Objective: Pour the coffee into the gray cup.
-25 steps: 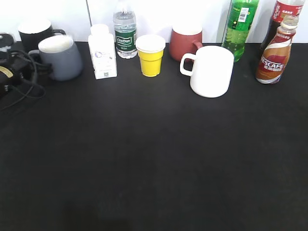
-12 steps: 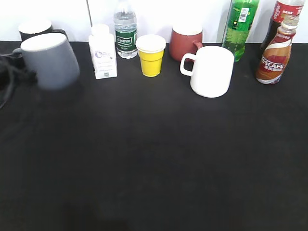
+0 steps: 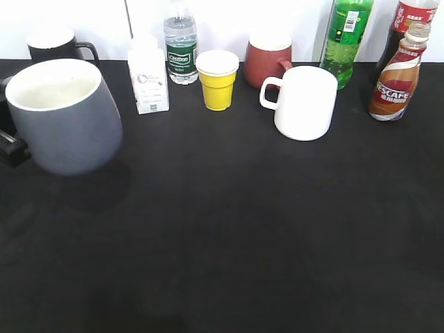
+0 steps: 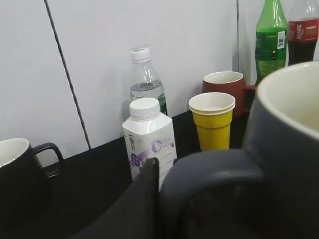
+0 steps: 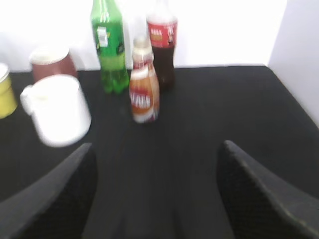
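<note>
The gray cup (image 3: 66, 132), blue-gray with a cream inside, hangs upright at the left, raised off the black table with its shadow below it. My left gripper (image 3: 8, 147) is shut on its squarish handle. In the left wrist view one finger (image 4: 158, 172) presses against the handle loop and the cup (image 4: 289, 149) fills the right side. The coffee (image 3: 397, 76), a small curvy bottle with a red-brown label, stands at the back right. In the right wrist view the coffee (image 5: 143, 92) stands well ahead of my open, empty right gripper (image 5: 157, 154).
Along the back wall stand a black mug (image 3: 52, 45), a white milk bottle (image 3: 147, 76), a water bottle (image 3: 180, 45), a yellow cup (image 3: 217, 80), a red mug (image 3: 267, 61), a white mug (image 3: 304, 102), a green bottle (image 3: 345, 38) and a cola bottle (image 3: 409, 14).
The gray cup has left its place at the back left and come up and toward the camera in my left gripper. The other objects have not moved.
</note>
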Robot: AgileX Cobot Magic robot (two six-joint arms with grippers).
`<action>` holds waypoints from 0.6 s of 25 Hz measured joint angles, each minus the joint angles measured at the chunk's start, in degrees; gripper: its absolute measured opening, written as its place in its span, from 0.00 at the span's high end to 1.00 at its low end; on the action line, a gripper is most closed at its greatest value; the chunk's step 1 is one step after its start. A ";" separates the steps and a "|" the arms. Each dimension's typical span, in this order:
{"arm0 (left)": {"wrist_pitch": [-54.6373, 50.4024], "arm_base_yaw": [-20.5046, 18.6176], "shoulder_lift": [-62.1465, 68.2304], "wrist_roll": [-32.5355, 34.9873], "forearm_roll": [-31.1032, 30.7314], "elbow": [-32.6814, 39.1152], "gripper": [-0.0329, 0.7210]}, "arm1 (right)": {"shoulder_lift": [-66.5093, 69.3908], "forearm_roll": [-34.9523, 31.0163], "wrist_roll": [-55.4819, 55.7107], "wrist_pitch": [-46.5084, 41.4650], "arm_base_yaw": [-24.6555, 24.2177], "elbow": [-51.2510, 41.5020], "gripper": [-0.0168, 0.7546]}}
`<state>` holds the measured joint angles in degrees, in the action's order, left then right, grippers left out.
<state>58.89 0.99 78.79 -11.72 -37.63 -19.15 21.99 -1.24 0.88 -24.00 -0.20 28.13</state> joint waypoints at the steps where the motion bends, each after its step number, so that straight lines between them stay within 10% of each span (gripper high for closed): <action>1: 0.00 0.00 0.00 0.00 0.00 0.00 0.90 | 5.85 0.00 0.00 6.57 0.00 -0.02 0.23; 11: -0.12 0.00 0.00 -0.06 -0.14 0.00 0.90 | 67.56 4.61 3.21 79.08 -0.11 -0.16 0.23; 15: -0.12 0.00 0.00 -0.08 -0.14 0.00 0.90 | 86.96 5.87 3.62 92.18 -0.11 0.68 0.12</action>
<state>58.77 0.99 78.79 -11.80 -37.77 -19.15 108.95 4.63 4.50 68.18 -0.31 28.82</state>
